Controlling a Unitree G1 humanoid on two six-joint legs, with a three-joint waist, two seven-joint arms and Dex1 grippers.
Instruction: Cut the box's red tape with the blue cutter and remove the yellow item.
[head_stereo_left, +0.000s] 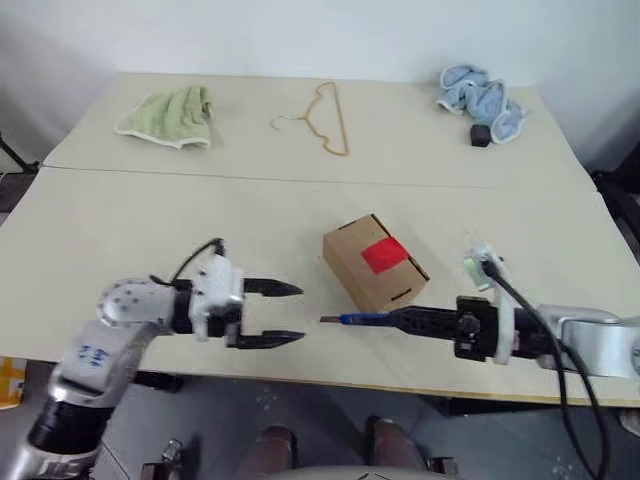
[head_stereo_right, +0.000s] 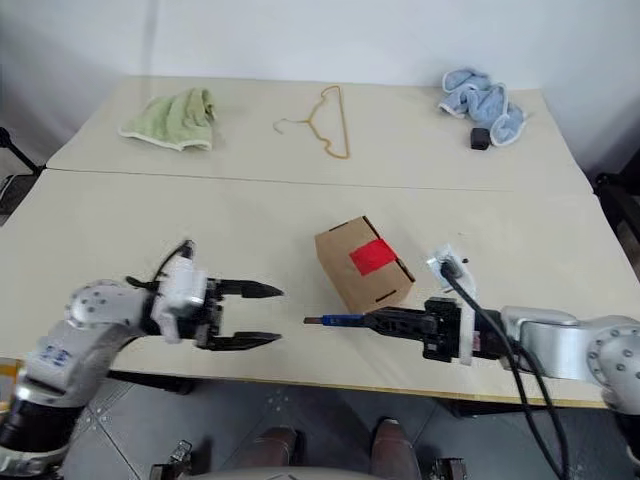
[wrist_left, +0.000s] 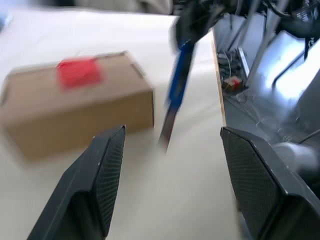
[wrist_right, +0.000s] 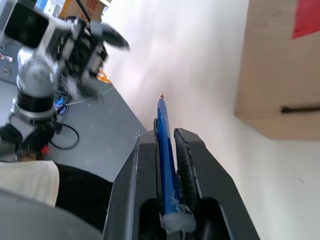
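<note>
Right tool (head_stereo_left: 400, 321) gripping blue cutter (head_stereo_left: 362, 319), red-taped box (head_stereo_left: 375, 262)

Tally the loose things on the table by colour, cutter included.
Brown: 1, box
Red: 1, red tape
Blue: 2, blue cutter, blue cloth
Green: 1, green cloth
Gold: 1, hanger
Black: 1, small block
Total: 7

Head views overlook table (head_stereo_left: 120, 260); wrist views, somewhat blurred, close.

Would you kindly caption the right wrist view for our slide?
Right gripper clamps the blue cutter beside the red-taped box.
</note>
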